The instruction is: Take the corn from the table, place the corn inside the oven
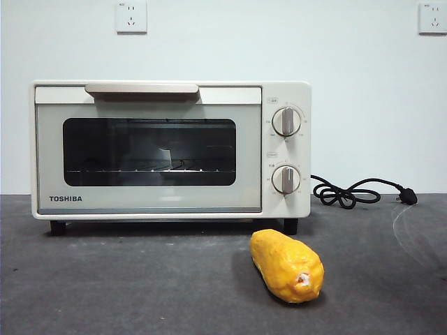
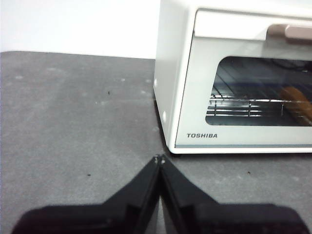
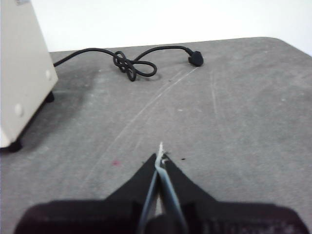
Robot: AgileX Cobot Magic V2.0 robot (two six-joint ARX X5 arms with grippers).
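The corn (image 1: 286, 266), a glossy yellow-orange cob with a pale stub end facing the camera, lies on the dark grey table (image 1: 126, 286) in front of the oven's right side. The cream-white Toshiba oven (image 1: 167, 150) stands behind it with its glass door closed. Neither arm shows in the front view. My left gripper (image 2: 159, 159) is shut and empty, low over the table near the oven's (image 2: 234, 78) front left corner. Off to the oven's (image 3: 22, 73) right side, my right gripper (image 3: 160, 152) is shut and empty above bare table.
The oven's black cord (image 1: 349, 192) lies coiled on the table to the right of the oven, its plug (image 3: 196, 59) at the far end. Two wall sockets (image 1: 130, 15) sit high on the white wall behind.
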